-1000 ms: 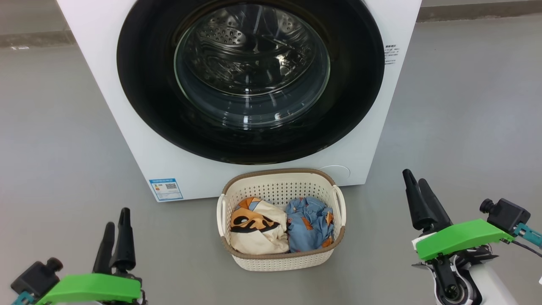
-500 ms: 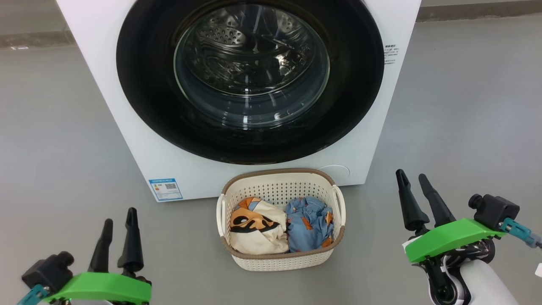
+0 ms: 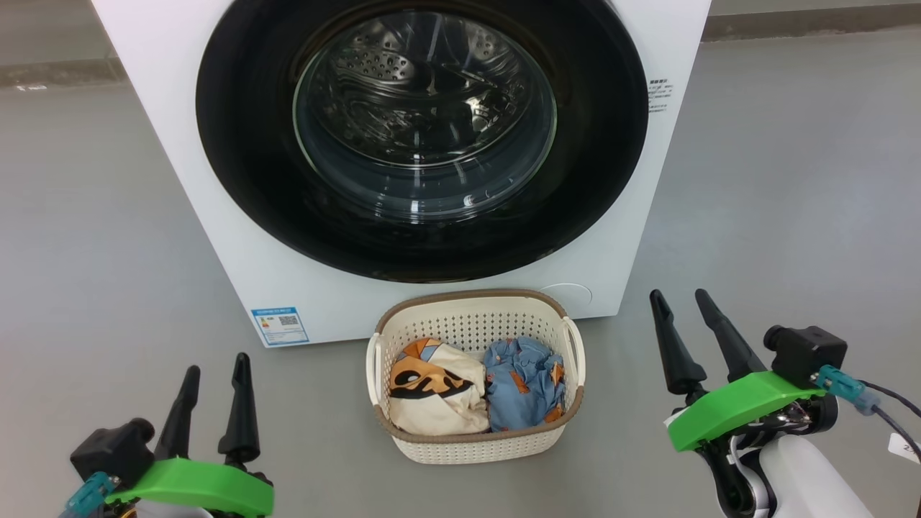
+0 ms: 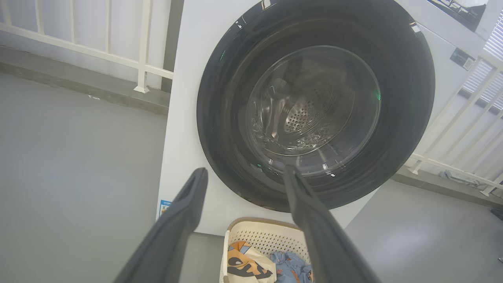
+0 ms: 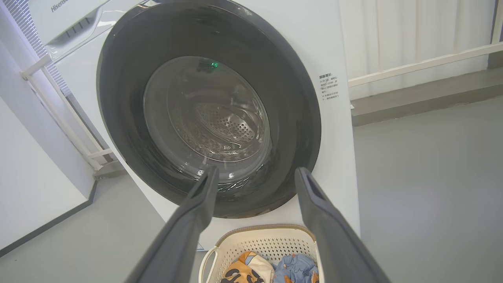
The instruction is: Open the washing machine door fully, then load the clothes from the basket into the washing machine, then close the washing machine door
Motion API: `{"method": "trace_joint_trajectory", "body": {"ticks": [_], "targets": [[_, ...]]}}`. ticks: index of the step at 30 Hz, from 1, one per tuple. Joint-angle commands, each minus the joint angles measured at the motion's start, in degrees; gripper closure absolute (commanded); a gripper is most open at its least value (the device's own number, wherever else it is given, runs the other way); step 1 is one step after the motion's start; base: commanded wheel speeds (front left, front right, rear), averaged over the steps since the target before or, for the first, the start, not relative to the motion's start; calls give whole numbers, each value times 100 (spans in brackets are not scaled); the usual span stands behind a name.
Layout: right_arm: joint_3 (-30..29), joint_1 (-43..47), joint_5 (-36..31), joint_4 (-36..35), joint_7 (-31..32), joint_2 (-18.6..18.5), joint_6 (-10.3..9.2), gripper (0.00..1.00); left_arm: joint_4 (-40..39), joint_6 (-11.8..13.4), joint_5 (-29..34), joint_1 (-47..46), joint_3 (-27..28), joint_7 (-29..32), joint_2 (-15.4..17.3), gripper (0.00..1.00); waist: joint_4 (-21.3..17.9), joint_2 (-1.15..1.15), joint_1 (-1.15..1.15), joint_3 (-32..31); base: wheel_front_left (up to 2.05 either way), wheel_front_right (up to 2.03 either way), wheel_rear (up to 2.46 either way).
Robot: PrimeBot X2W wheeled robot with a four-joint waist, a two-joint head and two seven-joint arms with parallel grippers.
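Observation:
The white washing machine (image 3: 237, 237) stands ahead with its round black door (image 3: 237, 144) shut against the front, the steel drum showing through the glass. On the floor before it sits the cream basket (image 3: 475, 446) holding the clothes: a cream garment with orange and black print (image 3: 435, 392) and a light blue one (image 3: 525, 385). My left gripper (image 3: 216, 367) is open at the lower left, well left of the basket. At the lower right my right gripper (image 3: 680, 298) is open too, apart from the basket. Both hold nothing.
Grey floor (image 3: 791, 180) spreads on both sides of the machine. A white railing (image 4: 118, 59) runs behind it on the left, another (image 4: 452, 157) on the right. A blue energy sticker (image 3: 280, 325) marks the machine's lower left corner.
Both grippers have drifted inward toward the basket, the left one rightward and the right one leftward. The head view has shifted slightly. Door and basket stay as they were.

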Motion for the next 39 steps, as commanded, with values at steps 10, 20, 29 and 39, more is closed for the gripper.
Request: {"method": "trace_joint_trajectory", "body": {"ticks": [10, 20, 29, 39], "targets": [[265, -393, -796, 55, -248, -25, 32, 0, -45, 32, 734, -364, 70, -243, 155, 0, 0, 0, 0, -49, 0, 0, 0], [283, -458, -1120, 218, -336, -17, 33, 0, 2, 3, 1033, -389, 61, -330, 141, 0, 3, 0, 0, -74, 0, 0, 0], [275, -457, -1104, 268, -336, -5, 33, 0, 20, -15, 1033, -388, 91, -330, 122, 0, 0, 0, 0, -68, 0, 0, 0], [278, -468, -1084, 307, -336, -1, 33, 0, 27, -35, 1039, -397, 128, -330, 112, 0, 3, 0, 0, -47, 0, 0, 0]]}}
